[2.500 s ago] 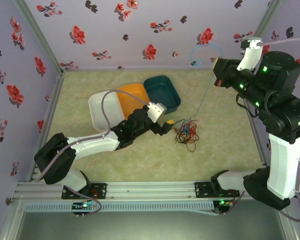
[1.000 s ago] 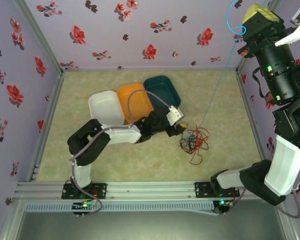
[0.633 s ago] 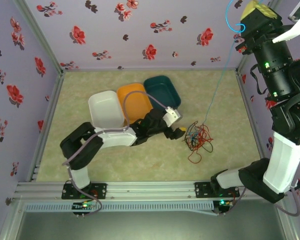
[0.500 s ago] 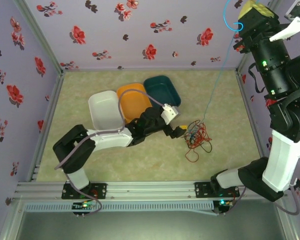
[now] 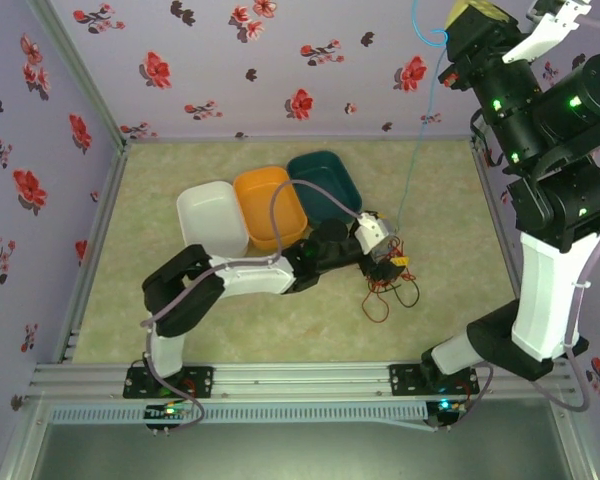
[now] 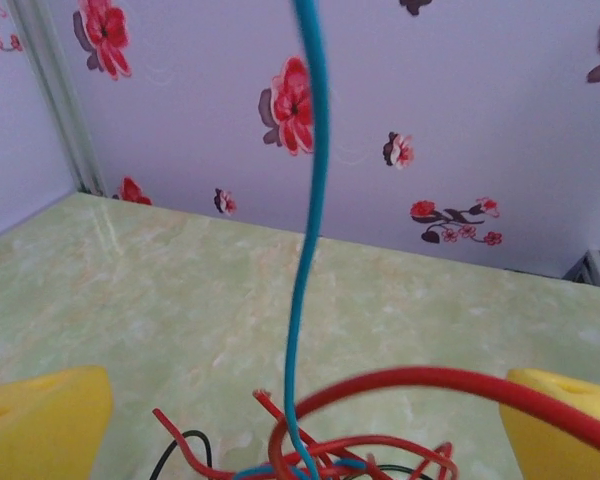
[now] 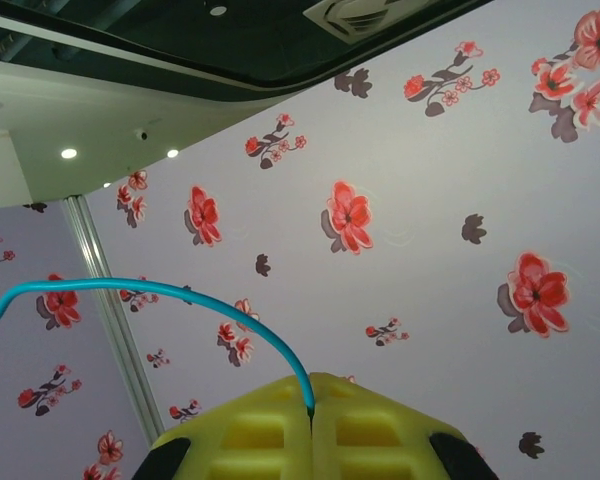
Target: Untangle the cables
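Blue-teal cable: you have one end pinched in the closed right gripper, a short arc curling off to its left. The rest runs taut and steep down into the gap between the wide-apart jaws of the left gripper. Red-orange cable: loose loops knotted low between those jaws, one broad arc sweeping across to the right finger. Black cable: a short curve beside the left finger, in the same knot.

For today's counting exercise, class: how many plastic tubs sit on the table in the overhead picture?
3, in a row left of centre: the white tub leftmost, the orange tub in the middle, the teal tub rightmost. None seems hidden behind the left arm.
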Robot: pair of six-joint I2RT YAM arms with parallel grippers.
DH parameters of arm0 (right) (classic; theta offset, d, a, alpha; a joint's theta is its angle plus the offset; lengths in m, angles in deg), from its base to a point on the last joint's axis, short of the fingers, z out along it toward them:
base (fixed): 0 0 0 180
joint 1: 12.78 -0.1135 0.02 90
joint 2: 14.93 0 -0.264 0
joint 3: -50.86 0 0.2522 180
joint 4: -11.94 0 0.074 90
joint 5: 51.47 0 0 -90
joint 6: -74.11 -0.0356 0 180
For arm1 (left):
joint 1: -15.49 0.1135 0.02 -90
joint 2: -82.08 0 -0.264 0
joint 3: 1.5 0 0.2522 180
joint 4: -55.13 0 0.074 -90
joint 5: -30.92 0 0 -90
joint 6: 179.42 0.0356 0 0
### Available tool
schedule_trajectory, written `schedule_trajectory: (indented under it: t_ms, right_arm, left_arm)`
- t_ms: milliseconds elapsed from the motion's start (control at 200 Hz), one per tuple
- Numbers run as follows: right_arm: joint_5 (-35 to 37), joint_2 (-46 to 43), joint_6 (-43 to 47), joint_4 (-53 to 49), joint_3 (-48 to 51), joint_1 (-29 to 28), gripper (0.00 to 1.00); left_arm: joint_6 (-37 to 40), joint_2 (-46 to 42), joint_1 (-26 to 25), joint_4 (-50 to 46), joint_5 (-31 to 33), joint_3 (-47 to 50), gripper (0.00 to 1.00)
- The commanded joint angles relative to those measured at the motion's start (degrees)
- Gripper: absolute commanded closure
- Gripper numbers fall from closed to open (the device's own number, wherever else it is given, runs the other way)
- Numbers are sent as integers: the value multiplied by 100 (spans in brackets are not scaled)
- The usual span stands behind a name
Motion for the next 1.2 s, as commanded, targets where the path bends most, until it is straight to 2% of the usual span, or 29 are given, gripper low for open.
schedule_trajectory:
  t_ms: [0, 135, 300, 405, 525, 755, 805, 885, 1095, 1195]
  right_arm:
    - [-84, -69, -149, 152, -191, -37, 100]
    - [1, -152, -93, 132, -241, -37, 100]
    - [179, -307, 59, 97, -239, -38, 100]
    - [278, -359, 131, 89, -235, -37, 100]
    - [347, -387, 184, 92, -235, -37, 100]
    - [374, -395, 177, 128, -115, -37, 100]
    - [374, -396, 152, 141, 4, -37, 100]
    - [383, -308, 119, 112, 123, -37, 100]
    - [390, 147, 88, -18, 118, -37, 100]
    - [437, 335, 121, 33, 115, -37, 100]
  left_arm:
    - [-3, 407, 3, -145, 156, -438, 5]
    - [25, 603, 16, -451, 453, -437, 33]
    - [118, 337, 49, -516, 544, 103, 65]
    - [81, 55, 83, -663, 561, 518, 76]
    - [-39, -334, 147, -653, 612, 1116, 80]
    - [-463, -955, 313, -395, 814, 2025, 73]
    - [-516, -1085, 321, -352, 848, 2163, 69]
    - [-545, -1334, 320, -328, 947, 2343, 52]
    - [-555, -2371, 338, -491, 1260, 2874, 22]
    - [-601, -2936, 338, -660, 1511, 3106, 1]
